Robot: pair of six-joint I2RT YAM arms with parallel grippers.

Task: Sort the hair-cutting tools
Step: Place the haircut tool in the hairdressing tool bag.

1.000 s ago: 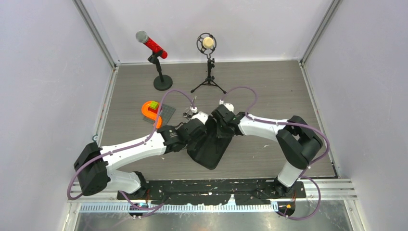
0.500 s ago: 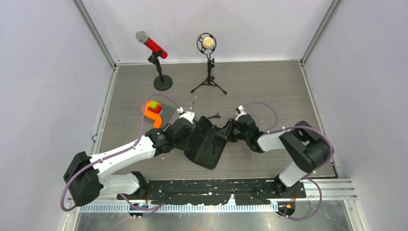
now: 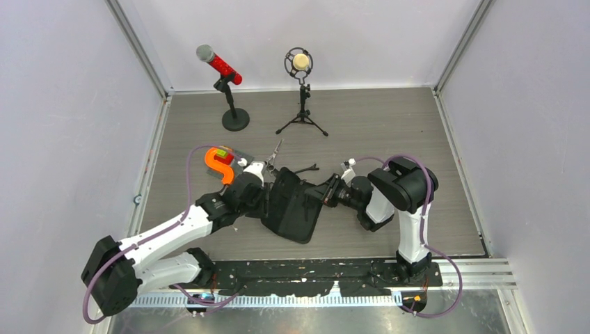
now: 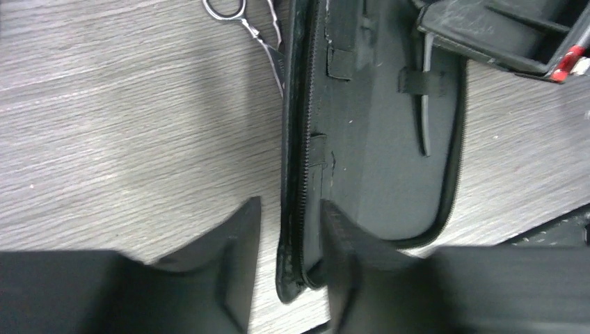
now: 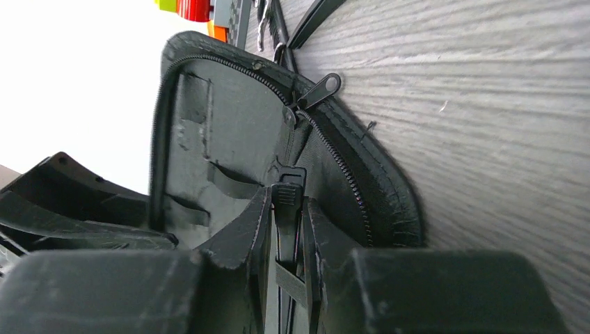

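- Two grippers meet at the open case (image 3: 291, 210). The left gripper (image 4: 289, 209) has its fingers parted astride the case's rim. Table shows between the outer finger and the rim, so it grips nothing.
- The right gripper (image 5: 285, 199) is pressed nearly together on a thin black clip (image 5: 286, 186) inside the case.
- Scissors (image 4: 268, 49) lie on the table (image 3: 389, 132) just ahead of the left gripper. In the wrist view the rings are out on the wood and the blades slant in to meet the case's rim.
- Their long axis runs roughly along that arm's reach, so the left arm is clearly nearer. A short advance along the rim would likely bring the fingers over them.
- A black piece (image 3: 306, 169), clip or comb I cannot tell, lies beyond the case between the two grippers.
- One slim tool (image 4: 424, 118) already sits under a strap in the case.
- The surface is grey wood grain, flat and matte.
- Room ahead is tight: an orange block (image 3: 219, 165) sits just left of the scissors. Two mics (image 3: 221, 66) stand well back by the wall.
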